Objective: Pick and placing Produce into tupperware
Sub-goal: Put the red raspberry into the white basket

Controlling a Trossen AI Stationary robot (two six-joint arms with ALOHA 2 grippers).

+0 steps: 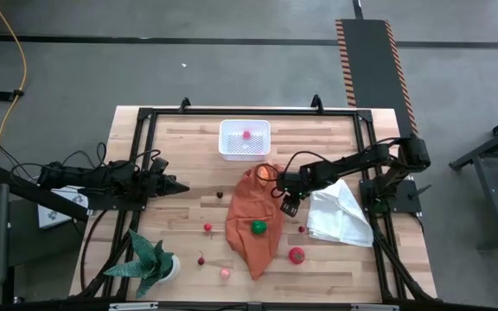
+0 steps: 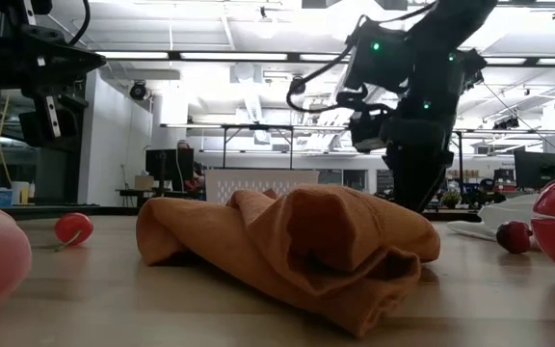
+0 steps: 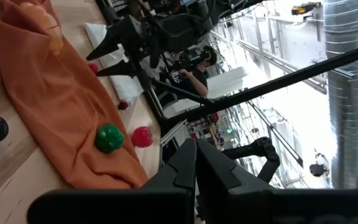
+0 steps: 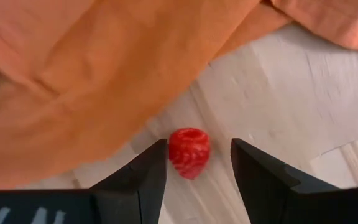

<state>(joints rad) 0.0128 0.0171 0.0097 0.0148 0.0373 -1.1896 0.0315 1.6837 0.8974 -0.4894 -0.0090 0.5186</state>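
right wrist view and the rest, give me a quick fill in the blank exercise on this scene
1. The right gripper hovers with open fingers over a small ____ strawberry.
2. That strawberry lies on bare wood beside the ____ cloth.
3. The tupperware holds ____ piece of produce.
4. The green vegetable rests on the orange ____.

Missing words: red; orange; one; cloth

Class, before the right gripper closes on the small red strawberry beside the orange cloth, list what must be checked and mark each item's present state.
1. Right gripper open: ok.
2. Small red toy strawberry lying between its fingers: ok.
3. Crumpled orange cloth out of the fingers' gap: ok.
4. Fingers low enough to grip: cannot tell.
5. White translucent plastic tub has room, one red piece inside: ok.
6. Left gripper shut, waiting away from the strawberry: ok.
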